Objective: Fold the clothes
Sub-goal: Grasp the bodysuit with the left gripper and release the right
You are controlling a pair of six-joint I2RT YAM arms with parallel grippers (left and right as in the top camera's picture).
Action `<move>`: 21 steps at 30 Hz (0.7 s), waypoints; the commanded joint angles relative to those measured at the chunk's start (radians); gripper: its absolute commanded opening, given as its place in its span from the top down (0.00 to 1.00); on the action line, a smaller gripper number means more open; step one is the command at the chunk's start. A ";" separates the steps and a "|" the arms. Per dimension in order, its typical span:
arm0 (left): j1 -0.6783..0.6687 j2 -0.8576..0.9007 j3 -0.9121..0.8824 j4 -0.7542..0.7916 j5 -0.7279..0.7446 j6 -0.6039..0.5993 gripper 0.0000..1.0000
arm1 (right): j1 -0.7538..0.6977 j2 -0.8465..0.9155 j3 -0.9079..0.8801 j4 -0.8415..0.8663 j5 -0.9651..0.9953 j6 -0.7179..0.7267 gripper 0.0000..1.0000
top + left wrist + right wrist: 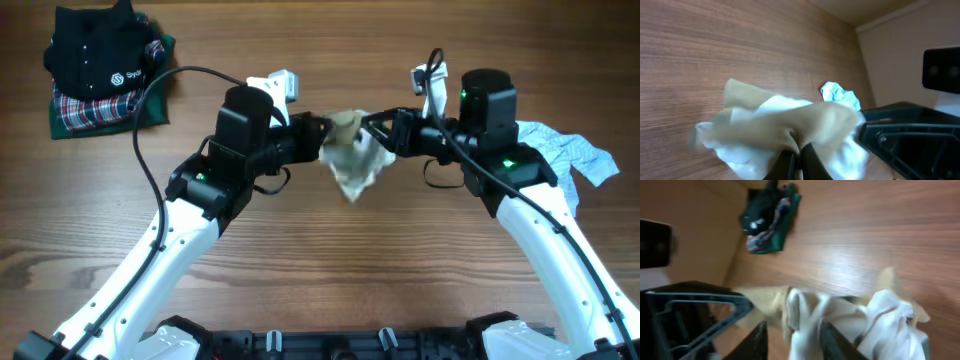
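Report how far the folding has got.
Done: a folded stack sits at the far left of the table. In hand: the left gripper holds one beige garment, bunched, not yet folded. Left: that fold, plus the crumpled blue garment on the right.

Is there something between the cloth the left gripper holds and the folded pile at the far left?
Nothing lies on the table between the beige cloth and the folded pile; only the left arm and its black cable cross that stretch.
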 commanded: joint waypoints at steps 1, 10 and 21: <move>0.001 0.000 0.009 0.004 -0.038 0.005 0.96 | 0.003 0.009 0.015 -0.082 0.194 -0.122 0.42; 0.050 0.000 0.009 0.087 -0.064 -0.131 0.96 | 0.003 0.009 -0.049 -0.211 0.252 -0.326 0.36; 0.051 0.000 0.009 0.124 -0.065 -0.213 0.96 | 0.417 0.103 -0.215 0.172 0.736 -0.161 0.43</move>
